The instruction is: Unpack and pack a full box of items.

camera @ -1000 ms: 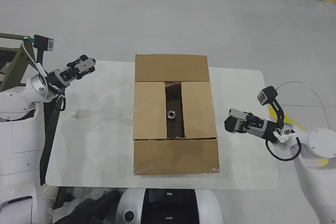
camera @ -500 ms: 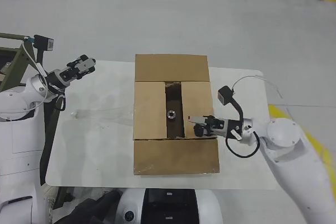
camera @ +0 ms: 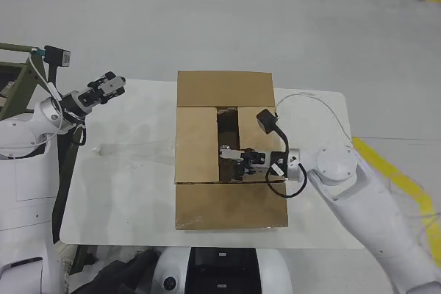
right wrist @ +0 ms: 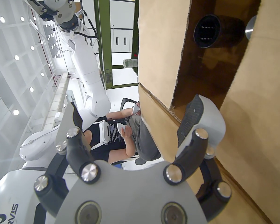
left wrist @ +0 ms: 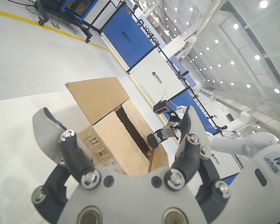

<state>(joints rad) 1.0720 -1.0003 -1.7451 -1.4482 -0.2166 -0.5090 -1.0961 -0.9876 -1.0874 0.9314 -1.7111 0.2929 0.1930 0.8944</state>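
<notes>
A cardboard box [camera: 206, 140] stands mid-table, its top flaps lying nearly flat with a dark slot between them. My right gripper [camera: 232, 155] is over that slot, open with nothing between its fingers. In the right wrist view the right gripper [right wrist: 133, 117] has one fingertip [right wrist: 193, 113] at the slot's near end, by a flap edge. Deeper inside lie a black cylinder [right wrist: 214, 32] and a shiny metal piece [right wrist: 250, 27]. My left gripper [camera: 106, 87] is over the table's far left corner, away from the box. It is open and empty in its own view [left wrist: 117, 122], facing the box [left wrist: 112, 127].
The white table [camera: 125, 206] has bare room on both sides of the box. A small clear object [camera: 97, 151] lies near the left edge. A green rack [camera: 7, 81] stands beyond the table's left side.
My right arm has swung left from beside the box's right side to over the slot between the flaps, covering the metal piece seen there before. The left arm has not moved.
</notes>
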